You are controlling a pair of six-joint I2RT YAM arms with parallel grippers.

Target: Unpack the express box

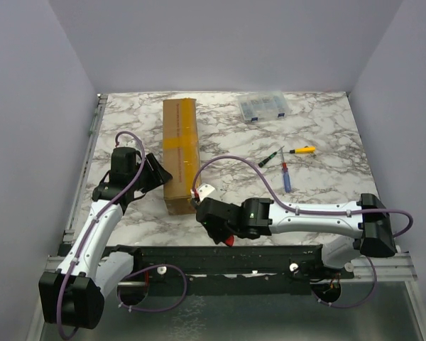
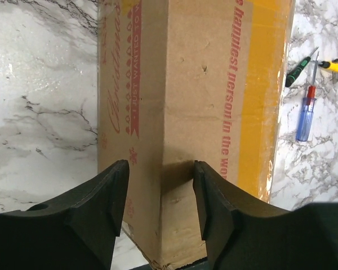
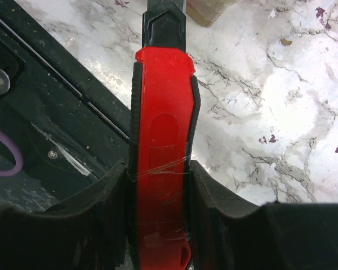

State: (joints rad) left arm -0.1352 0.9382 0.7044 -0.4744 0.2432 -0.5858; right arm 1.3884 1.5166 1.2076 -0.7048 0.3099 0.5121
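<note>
Pinching a red-and-black plastic utility knife (image 3: pixel 163 112), the right tool (image 3: pixel 160 174) hangs by the near edge. Just beyond, the left tool (image 2: pixel 160 185) stands spread astride the near end of the long brown cardboard express box (image 2: pixel 203 101), which lies left of centre, red-printed "happiest person in the wo" and "JUST WANTED TO". The white, grey-veined marble bench (image 1: pixel 326 192) is enclosed by pale grey walls (image 1: pixel 234 42).

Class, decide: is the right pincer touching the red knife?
Touching. The right wrist view shows the right pincer closed on the red knife, fingers pressed against both sides, no gap.
</note>
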